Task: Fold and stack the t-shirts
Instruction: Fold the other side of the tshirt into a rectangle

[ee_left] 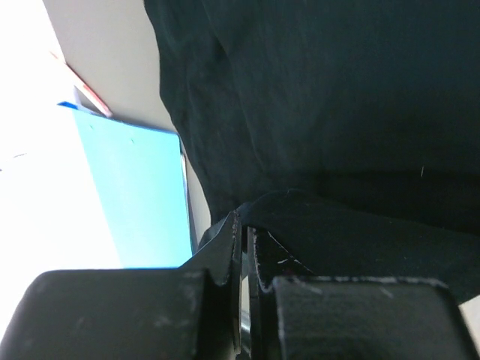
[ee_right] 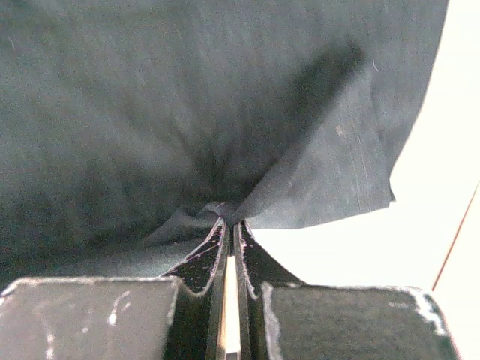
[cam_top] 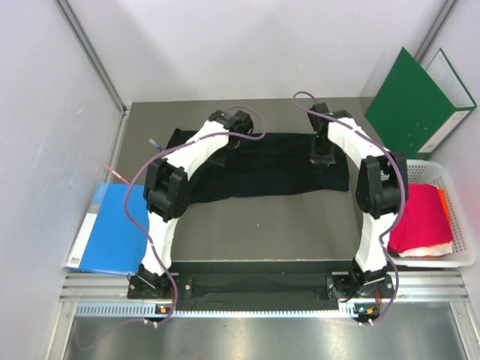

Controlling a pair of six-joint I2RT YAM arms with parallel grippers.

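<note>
right pincer on black t-shirt edge

free: table before black t-shirt | sides: blue folder, basket

Grey matte desk, plain pale walls on three sides, metal corner strip. Flat blue folder at left edge, green folder leaning on right wall, white plastic basket just beside it. Light even.
</note>
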